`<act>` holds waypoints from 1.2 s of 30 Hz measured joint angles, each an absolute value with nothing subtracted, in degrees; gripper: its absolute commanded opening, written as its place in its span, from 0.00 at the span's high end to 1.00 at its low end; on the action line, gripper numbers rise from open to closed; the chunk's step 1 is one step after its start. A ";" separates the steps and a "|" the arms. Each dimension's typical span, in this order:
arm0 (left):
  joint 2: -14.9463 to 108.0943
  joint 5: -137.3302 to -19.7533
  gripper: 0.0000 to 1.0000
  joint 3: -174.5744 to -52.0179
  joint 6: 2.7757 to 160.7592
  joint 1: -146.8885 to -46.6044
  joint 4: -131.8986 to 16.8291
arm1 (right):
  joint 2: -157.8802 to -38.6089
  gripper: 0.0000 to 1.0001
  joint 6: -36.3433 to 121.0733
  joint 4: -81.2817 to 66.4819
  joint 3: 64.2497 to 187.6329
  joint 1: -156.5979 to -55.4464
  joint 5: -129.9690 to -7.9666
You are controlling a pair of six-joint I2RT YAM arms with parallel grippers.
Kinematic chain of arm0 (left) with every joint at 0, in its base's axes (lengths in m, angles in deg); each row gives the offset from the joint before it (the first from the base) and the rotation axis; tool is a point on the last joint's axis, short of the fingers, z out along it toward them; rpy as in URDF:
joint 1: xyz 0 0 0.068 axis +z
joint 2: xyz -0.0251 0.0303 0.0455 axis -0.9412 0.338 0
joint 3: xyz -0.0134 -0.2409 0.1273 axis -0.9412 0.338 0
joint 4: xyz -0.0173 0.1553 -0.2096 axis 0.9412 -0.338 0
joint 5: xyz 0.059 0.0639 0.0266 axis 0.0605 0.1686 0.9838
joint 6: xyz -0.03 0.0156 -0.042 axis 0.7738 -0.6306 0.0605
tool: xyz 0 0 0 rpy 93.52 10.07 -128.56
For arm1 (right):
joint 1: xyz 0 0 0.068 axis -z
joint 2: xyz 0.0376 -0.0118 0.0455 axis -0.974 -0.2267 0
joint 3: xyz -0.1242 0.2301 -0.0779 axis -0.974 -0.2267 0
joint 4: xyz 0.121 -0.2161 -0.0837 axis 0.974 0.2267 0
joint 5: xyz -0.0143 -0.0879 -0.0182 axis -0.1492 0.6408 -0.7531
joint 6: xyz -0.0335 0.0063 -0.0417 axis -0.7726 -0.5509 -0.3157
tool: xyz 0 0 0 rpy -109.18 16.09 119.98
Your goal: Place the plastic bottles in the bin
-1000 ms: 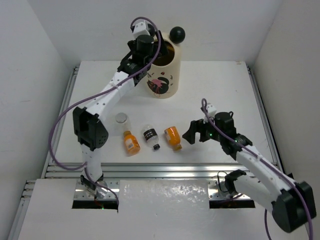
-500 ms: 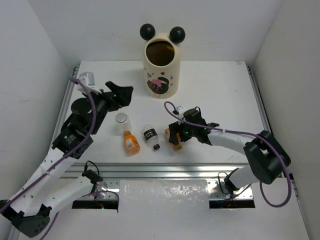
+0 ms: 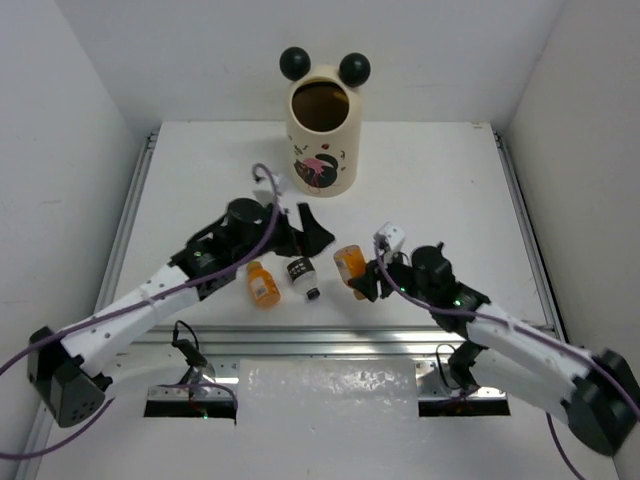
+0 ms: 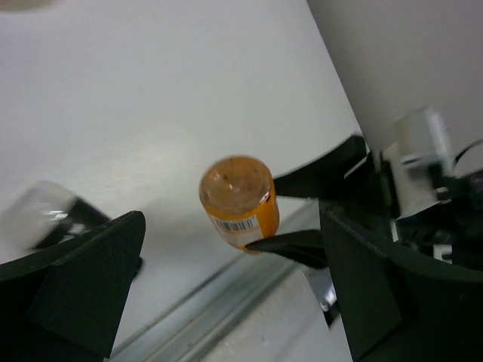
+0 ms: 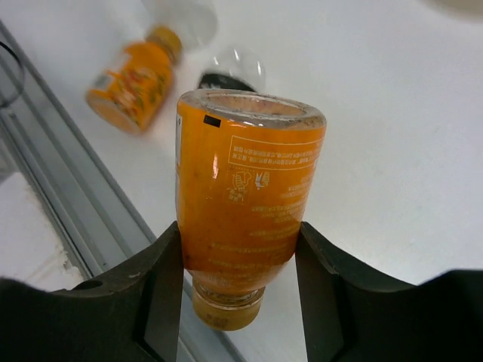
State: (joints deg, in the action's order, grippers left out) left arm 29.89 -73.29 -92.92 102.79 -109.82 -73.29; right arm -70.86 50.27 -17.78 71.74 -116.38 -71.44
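My right gripper [image 3: 362, 278] [image 5: 240, 249] is shut on an orange plastic bottle [image 3: 349, 262] [image 5: 245, 188], gripping its body just above the cap. That same bottle [image 4: 239, 200] appears base-first in the left wrist view, pinched by two black fingers [image 4: 298, 245]. A second orange bottle [image 3: 263, 285] [image 5: 134, 81] and a clear bottle with a dark label [image 3: 301, 274] [image 5: 230, 69] lie on the table. My left gripper [image 3: 312, 232] [image 4: 226, 294] hangs open above them, holding nothing. The cream bin [image 3: 322, 140] stands upright at the back.
A blurred clear bottle [image 5: 181, 15] [image 4: 41, 215] lies further left, under my left arm in the top view. A metal rail [image 3: 320, 343] runs along the table's near edge. White walls close in both sides and the back.
My right gripper reached the orange bottle, closed on it and lifted it slightly. My left arm left the bin, swung out left, then came to the middle above the lying bottles.
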 measured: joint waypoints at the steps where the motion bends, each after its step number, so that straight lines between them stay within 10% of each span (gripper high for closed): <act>1: 32.07 -74.77 0.00 -93.33 102.92 -111.55 -71.93 | -66.33 0.81 49.40 -17.58 70.82 -116.36 -71.87; 9: 40.73 -80.94 0.03 -95.85 103.73 -120.14 -68.00 | -48.74 0.79 45.94 -14.08 71.58 -116.38 -75.13; 17: 42.85 -83.30 1.00 -99.30 103.38 -122.65 -64.65 | -46.03 0.57 46.16 -10.91 74.23 -115.81 -77.73; 19: 43.15 -83.21 1.00 -99.76 103.36 -122.65 -64.85 | -45.76 0.02 46.77 -10.76 74.23 -115.66 -77.45; 36: 56.92 -32.78 1.00 -127.69 91.16 -108.09 -62.25 | -38.40 0.01 56.83 -0.36 72.52 -116.40 -54.74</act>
State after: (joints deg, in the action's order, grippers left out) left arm 56.92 -32.78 -127.69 91.16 -108.09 -62.25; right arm -38.40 56.83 -0.36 72.52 -116.40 -54.74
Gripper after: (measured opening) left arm 0.565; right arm 0.986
